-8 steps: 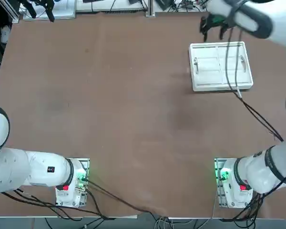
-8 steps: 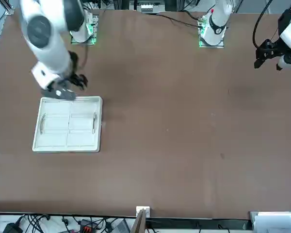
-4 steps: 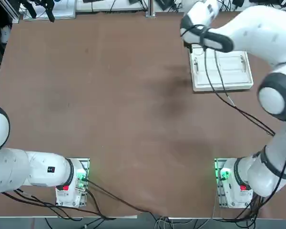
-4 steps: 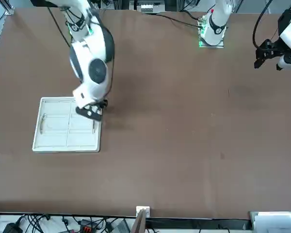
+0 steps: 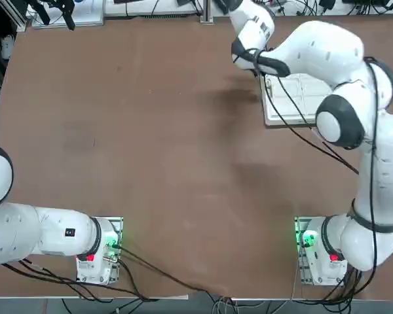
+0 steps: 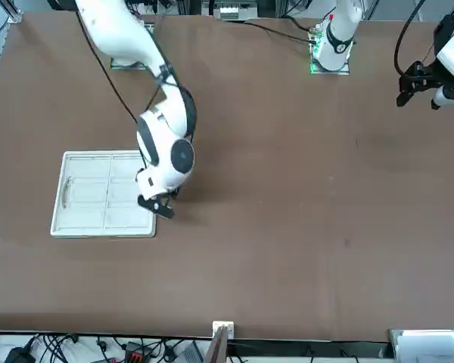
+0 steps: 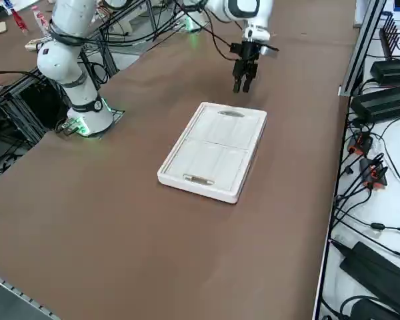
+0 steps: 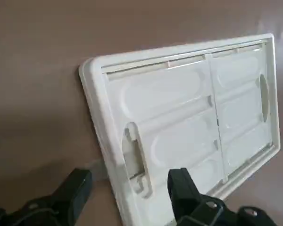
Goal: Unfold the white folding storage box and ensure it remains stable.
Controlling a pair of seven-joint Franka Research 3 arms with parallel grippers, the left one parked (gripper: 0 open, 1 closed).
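My right gripper [image 8: 127, 190] hung with its two black fingers [image 8: 75, 188] spread wide and nothing between them, pointing down at the table [image 5: 150, 144]. It was poised over one short end of the white folding storage box [image 8: 184, 127], one finger above the bare table just outside the rim and the other above the box's inner side, so the jaws straddled that edge without touching it, as far as the wrist view showed. From the right side, the gripper [image 7: 243, 81] sat a little above the tabletop just past the box's far short end.

The box [image 7: 215, 149] lay collapsed flat on the brown table, its panels folded down inside the ribbed rim, a narrow handle piece visible near each short side. In the overhead view it [image 5: 295, 98] rested in the far right part of the table, partly hidden under my own forearm and elbow. In the front view the gripper [image 6: 157, 206] was at the box's [image 6: 98, 194] edge nearest the middle of the table.
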